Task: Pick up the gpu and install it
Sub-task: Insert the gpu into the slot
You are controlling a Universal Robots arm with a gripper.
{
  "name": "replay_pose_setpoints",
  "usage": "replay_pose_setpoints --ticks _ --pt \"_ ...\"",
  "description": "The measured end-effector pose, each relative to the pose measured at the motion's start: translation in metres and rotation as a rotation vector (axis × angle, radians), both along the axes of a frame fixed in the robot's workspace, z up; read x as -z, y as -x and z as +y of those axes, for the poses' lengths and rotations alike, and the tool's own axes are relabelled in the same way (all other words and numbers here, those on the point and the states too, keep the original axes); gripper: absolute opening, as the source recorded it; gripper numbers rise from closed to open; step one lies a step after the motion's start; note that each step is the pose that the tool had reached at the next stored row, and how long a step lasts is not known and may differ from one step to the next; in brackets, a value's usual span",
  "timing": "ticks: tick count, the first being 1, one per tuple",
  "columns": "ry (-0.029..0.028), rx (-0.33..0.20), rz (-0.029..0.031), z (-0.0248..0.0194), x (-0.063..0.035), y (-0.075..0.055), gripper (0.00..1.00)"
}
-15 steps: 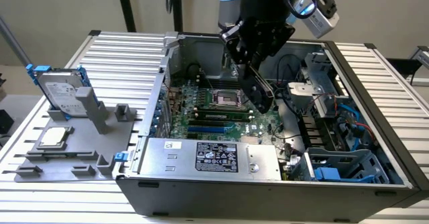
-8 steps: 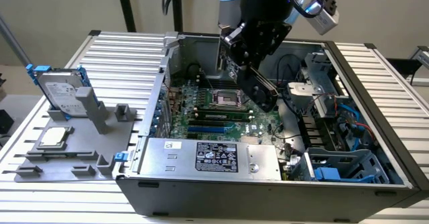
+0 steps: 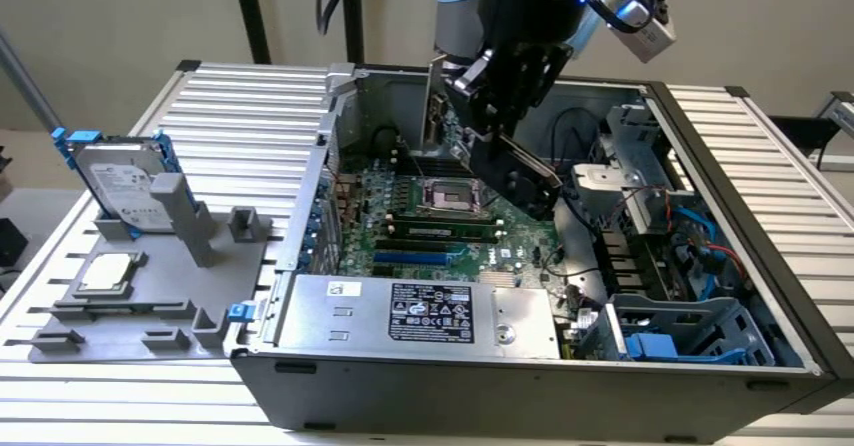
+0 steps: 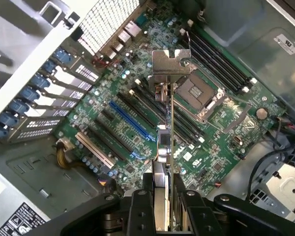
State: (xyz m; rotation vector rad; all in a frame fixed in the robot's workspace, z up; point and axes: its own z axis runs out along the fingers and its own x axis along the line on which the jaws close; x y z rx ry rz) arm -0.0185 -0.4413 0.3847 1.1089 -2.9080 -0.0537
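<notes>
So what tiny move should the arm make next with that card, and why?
Probably nudge the gpu across toward the long blue slot before lowering. The gripper grips the card edge-on above the motherboard, and it looks offset from that slot, over the black slots nearer the CPU socket.

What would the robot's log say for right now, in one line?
gripper: shut on gpu | gpu: held edge-on over motherboard | install: not in a slot yet

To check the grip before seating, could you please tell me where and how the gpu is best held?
Pinch the gpu across its two flat faces along the long edge away from the motherboard, coming from above, as the tool does now. The card is thin and stands edge-on, so this leaves its bracket and lower edge free.
</notes>
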Motion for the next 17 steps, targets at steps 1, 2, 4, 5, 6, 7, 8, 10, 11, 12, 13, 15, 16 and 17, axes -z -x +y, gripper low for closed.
replay_pose_setpoints --ticks 1,2,4,5,6,7,8,10,11,12,13,15,16,17 --pt "0.0001 -0.018 0.0 0.0 0.0 0.0 0.27" --pt "0.0 -0.036 0.0 0.0 0.0001 0.0 0.27" --pt "0.0 -0.072 0.0 0.0 0.0003 0.0 0.27" --pt "0.0 -0.09 0.0 0.0 0.0004 0.0 0.27" --pt "0.0 -0.108 0.0 0.0 0.0004 0.0 0.27" --pt "0.0 -0.126 0.0 0.0 0.0005 0.0 0.27" --pt "0.0 -0.144 0.0 0.0 0.0006 0.0 0.27" --pt "0.0 -0.182 -0.0001 0.0 0.0009 0.0 0.27" --pt "0.0 -0.199 -0.0003 0.0 0.0012 0.0 0.27" --pt "0.0 -0.218 -0.0004 0.0 0.0014 0.0 0.27" --pt "0.0 -0.235 -0.0006 0.0 0.0017 0.0 0.27" --pt "0.0002 -0.272 -0.0009 0.0001 0.0024 0.0 0.27" --pt "0.0003 -0.29 -0.001 0.0 0.0029 0.0 0.27" --pt "0.0002 -0.309 -0.0013 0.0 0.0034 0.0 0.27"
